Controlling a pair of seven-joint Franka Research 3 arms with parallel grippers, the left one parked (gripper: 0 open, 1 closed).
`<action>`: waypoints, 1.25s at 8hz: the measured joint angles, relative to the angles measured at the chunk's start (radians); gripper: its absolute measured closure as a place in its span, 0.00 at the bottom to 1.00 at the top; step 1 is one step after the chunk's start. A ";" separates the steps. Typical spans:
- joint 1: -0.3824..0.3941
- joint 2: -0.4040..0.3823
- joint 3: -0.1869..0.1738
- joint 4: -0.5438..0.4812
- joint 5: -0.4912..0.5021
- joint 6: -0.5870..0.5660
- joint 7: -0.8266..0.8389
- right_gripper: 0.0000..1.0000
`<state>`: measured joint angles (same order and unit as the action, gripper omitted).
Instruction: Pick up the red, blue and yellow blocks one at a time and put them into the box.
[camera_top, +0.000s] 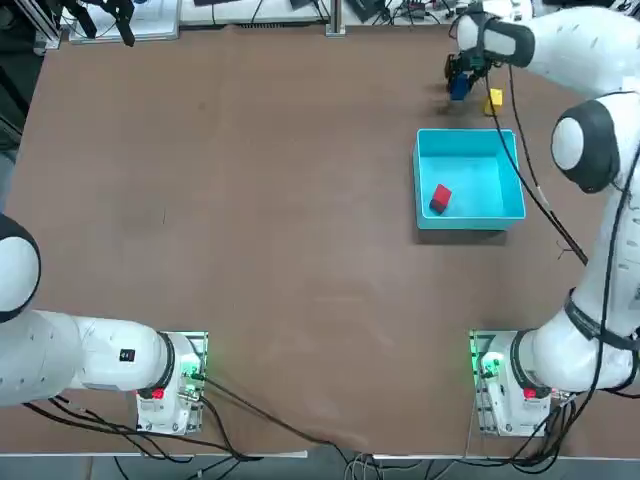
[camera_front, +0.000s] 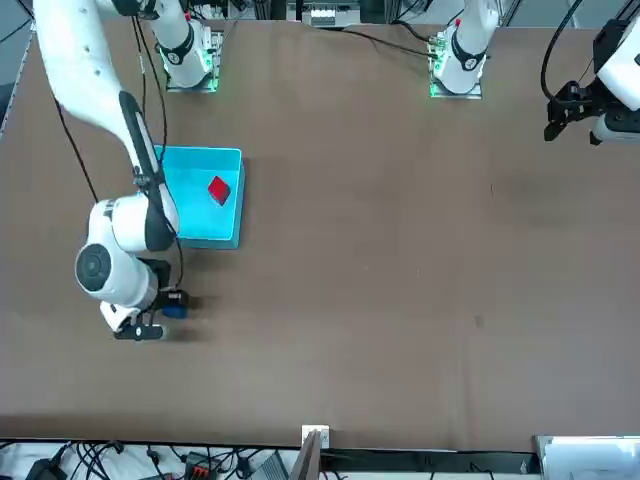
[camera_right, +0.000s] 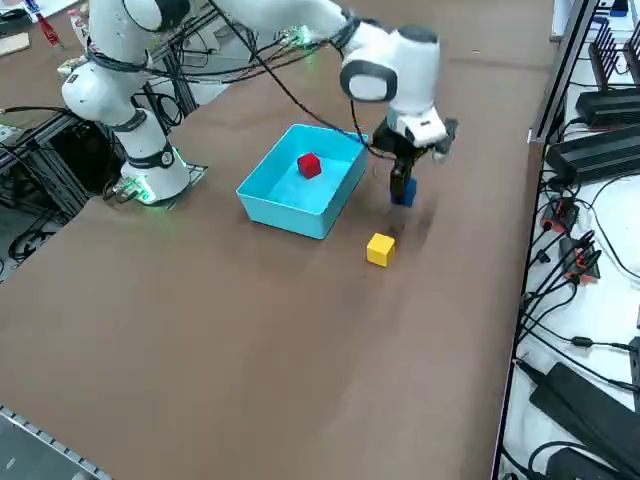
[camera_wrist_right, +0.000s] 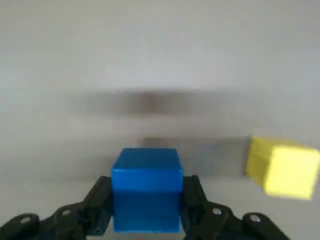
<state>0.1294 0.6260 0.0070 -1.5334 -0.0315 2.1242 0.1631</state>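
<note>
Three blocks are in play, and from my station I see each in a different place. My right gripper (camera_wrist_right: 146, 210) has its two fingers clamped on the sides of the blue block (camera_wrist_right: 146, 187), one finger on each flank, as the wrist camera shows plainly. From the side camera the gripper (camera_right: 403, 185) points straight down with the blue block (camera_right: 405, 192) at its tips, low over the brown table (camera_right: 200, 330), just past the far wall of the box (camera_right: 300, 195); I cannot tell whether the block is touching the tabletop or just clear of it.

My right arm is stretched far forward from its base, the forearm passing beside the box's right side and the wrist bent down, as the overhead view shows.

One yellow block (camera_right: 379, 249) sits on the table near the gripper, just off the box's outer corner and apart from it. One red block (camera_right: 309, 165) lies inside the light cyan box, on its floor and clear of the walls.
</note>
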 joint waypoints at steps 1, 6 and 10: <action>0.007 -0.102 0.002 -0.094 0.003 -0.028 0.011 0.30; 0.047 -0.564 0.006 -0.707 0.005 -0.007 0.022 0.30; 0.072 -0.587 0.006 -0.809 0.005 0.032 0.023 0.01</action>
<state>0.2011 0.0395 0.0131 -2.3427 -0.0261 2.1567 0.1862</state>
